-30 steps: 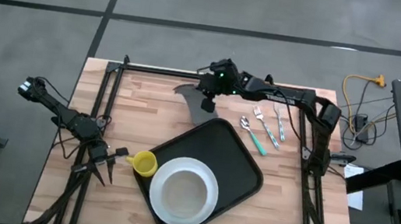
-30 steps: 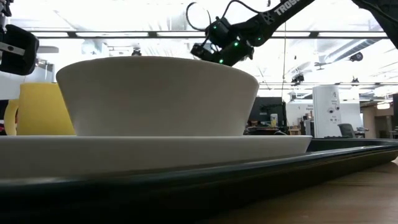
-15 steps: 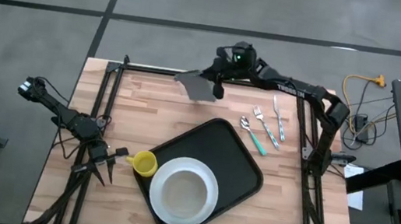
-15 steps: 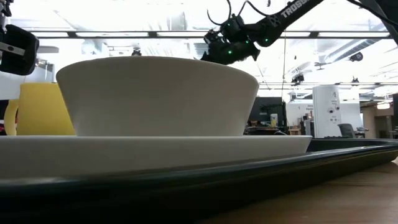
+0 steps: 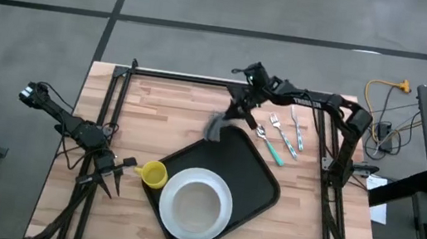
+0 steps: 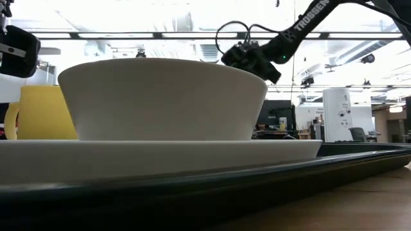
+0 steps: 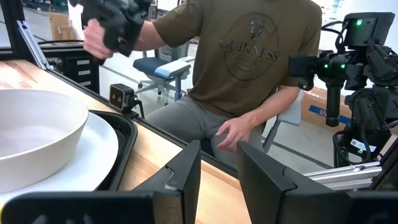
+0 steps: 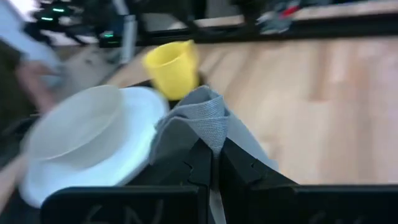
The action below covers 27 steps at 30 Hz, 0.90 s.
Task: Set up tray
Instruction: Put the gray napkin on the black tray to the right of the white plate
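Wooden desk (image 5: 157, 103) with the tray (image 5: 260, 176) sitting centre, its plate (image 5: 223, 198) at 7 o'clock. Right gripper (image 5: 228, 120) hangs at the tray's 11 o'clock corner, jaws pinching a grey cloth (image 5: 217, 127); left gripper (image 5: 115, 174) waits at 9, jaws spread. I'd guess the tray's stiff, light, slippery, so grab the raised rim.

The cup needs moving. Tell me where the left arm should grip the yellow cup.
Probably pinch the rim of the yellow cup from straight above, one finger inside. It stands upright with its mouth open, and the plate sits close beside it, crowding a sideways approach.
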Available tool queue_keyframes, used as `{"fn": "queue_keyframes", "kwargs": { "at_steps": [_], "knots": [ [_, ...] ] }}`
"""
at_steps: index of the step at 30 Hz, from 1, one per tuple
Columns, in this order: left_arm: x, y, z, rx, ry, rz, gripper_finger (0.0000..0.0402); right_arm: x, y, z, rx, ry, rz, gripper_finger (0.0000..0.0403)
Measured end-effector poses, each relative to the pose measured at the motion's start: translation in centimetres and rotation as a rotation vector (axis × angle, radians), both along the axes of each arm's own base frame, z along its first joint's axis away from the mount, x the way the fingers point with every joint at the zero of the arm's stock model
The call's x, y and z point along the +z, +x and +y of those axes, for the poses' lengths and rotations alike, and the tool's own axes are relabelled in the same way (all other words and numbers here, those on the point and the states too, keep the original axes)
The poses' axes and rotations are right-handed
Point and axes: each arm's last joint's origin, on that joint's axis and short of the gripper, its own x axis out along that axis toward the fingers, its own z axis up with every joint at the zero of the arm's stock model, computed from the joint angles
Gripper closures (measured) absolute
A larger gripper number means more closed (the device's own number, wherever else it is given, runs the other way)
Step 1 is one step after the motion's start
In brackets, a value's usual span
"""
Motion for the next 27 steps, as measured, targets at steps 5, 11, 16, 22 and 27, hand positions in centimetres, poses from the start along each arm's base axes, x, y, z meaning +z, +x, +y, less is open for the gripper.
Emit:
{"fn": "queue_keyframes", "kwargs": {
  "at_steps": [5, 11, 16, 22, 27],
  "knots": [
    [0.0, 0.0, 0.0, 0.0, 0.0, 0.0, 0.0313, -2.0, -1.6, 1.6, 0.075, 0.077, 0.024, 0.0394],
    [0.0, 0.0, 0.0, 0.0, 0.0, 0.0, 0.0313, -3.0, -3.6, 4.0, 0.118, 0.13, 0.059, 0.0394],
    [0.0, 0.0, 0.0, 0.004, 0.001, -0.001, 0.0313, -3.3, -5.3, 6.4, 0.143, 0.168, 0.1, 0.0394],
    [0.0, 0.0, 0.0, 0.003, 0.0, -0.001, 0.0313, -3.9, -7.3, 8.5, 0.154, 0.22, 0.162, 0.0394],
    [0.0, 0.0, 0.0, 0.003, 0.0, -0.001, 0.0313, -4.9, -8.1, 10.0, 0.167, 0.256, 0.223, 0.0394]
  ]
}}
